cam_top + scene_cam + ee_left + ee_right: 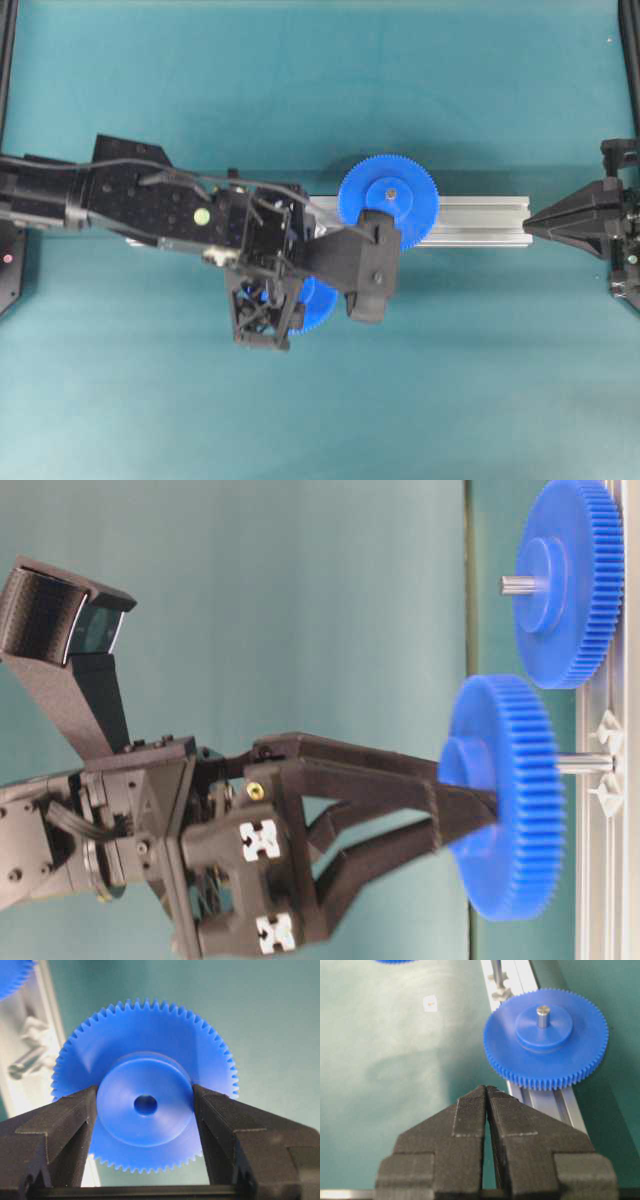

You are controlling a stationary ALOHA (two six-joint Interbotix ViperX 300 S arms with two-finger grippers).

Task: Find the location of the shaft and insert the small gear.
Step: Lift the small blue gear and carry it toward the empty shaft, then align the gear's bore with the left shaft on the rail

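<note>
Closely framed in the left wrist view, the left end effector (145, 1110) pinched the small gear (145, 1105) by its raised round hub, one black finger (65, 1125) pressed against each side of the hub, spread just wide enough to take it. The hub face and its dark centre hole pointed back toward the wrist camera, so the gear's axis ran along the end effector's reach.

From table level, the left end effector (465, 815) held the small gear (505, 800) flat face toward the aluminium rail (600, 880). Just beyond the gear, on the far side from the fingers, the shaft (585, 764) stuck out from the rail toward the gear, its long axis off to one side of the gear's axis. The pin had not entered the hole. In the left wrist view the shaft (25, 1062) showed beyond the gear's left edge, blurred.

Farther along the rail from the left end effector sat the larger gear (570, 580), a grey pin (522, 584) through its hub.

Overhead, the right end effector (530, 225) rested at the rail's (480, 215) far end, well apart from the small gear (318, 303). Its fingers (470, 1120) were pressed together, holding nothing, with the larger gear (546, 1037) ahead of them above the teal tabletop (380, 1060).
</note>
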